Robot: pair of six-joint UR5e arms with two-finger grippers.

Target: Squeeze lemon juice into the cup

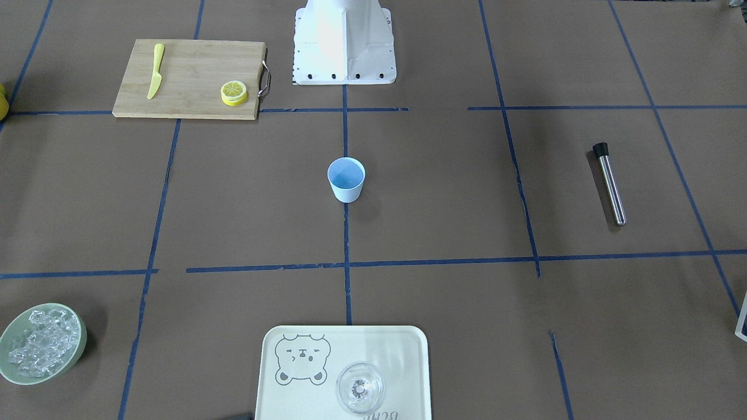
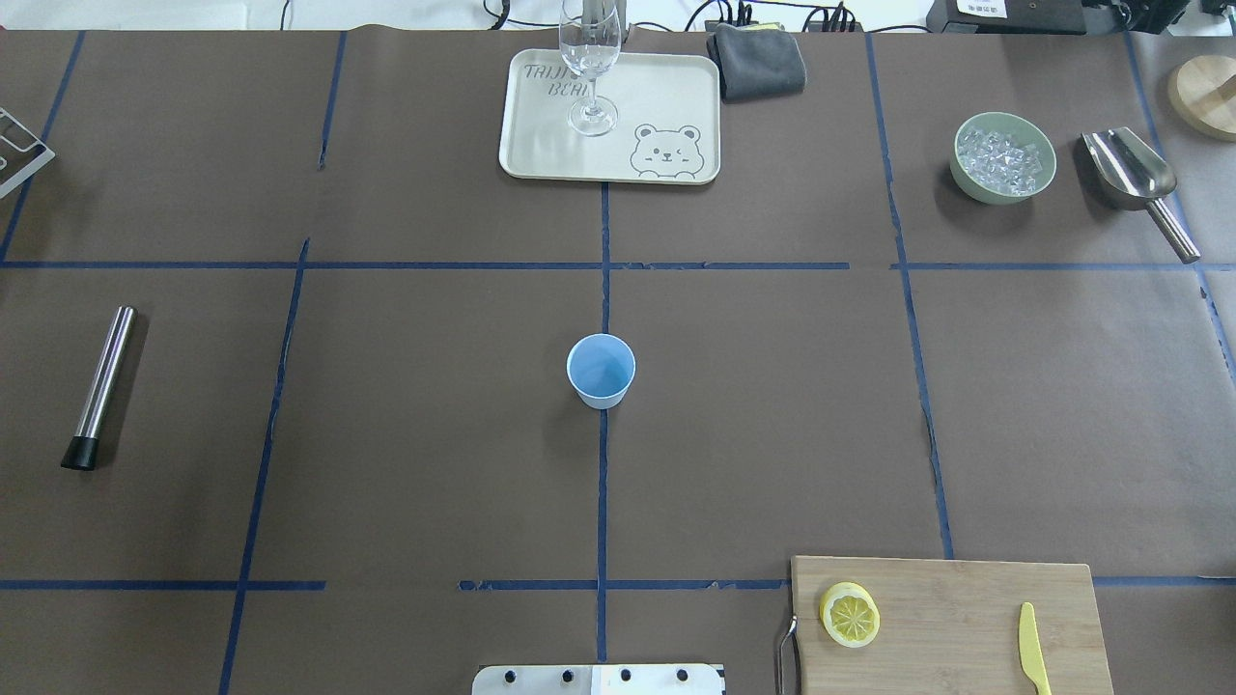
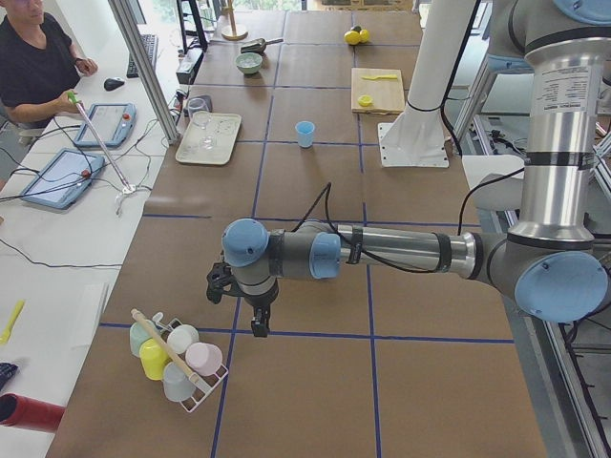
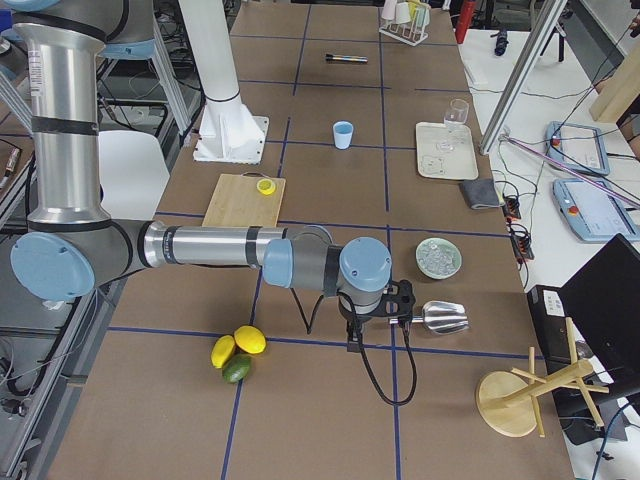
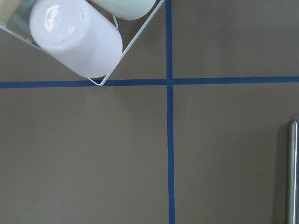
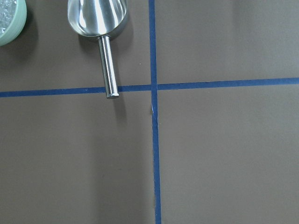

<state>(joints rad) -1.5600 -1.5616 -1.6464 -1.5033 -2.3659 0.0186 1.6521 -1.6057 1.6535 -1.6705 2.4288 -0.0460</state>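
The lemon (image 1: 234, 92) is a round yellow slice with a pale segmented face, lying on the bamboo cutting board (image 1: 192, 64) and seen from above as the lemon (image 2: 850, 614). The light-blue cup (image 1: 346, 179) stands upright at the table's middle, also visible as the cup (image 2: 601, 370). Neither gripper is near them. The left gripper (image 3: 256, 322) hangs over the table's far left end beside a rack of cups. The right gripper (image 4: 356, 335) hangs over the far right end near a metal scoop. Both are open.
A yellow knife (image 1: 155, 70) lies on the board. A tray (image 2: 541, 145) carries a clear glass (image 2: 590, 58). A green bowl of ice (image 2: 1002, 158), a scoop (image 2: 1135, 183) and a steel muddler (image 2: 101, 386) sit around. A person (image 3: 38, 57) sits at the side desk.
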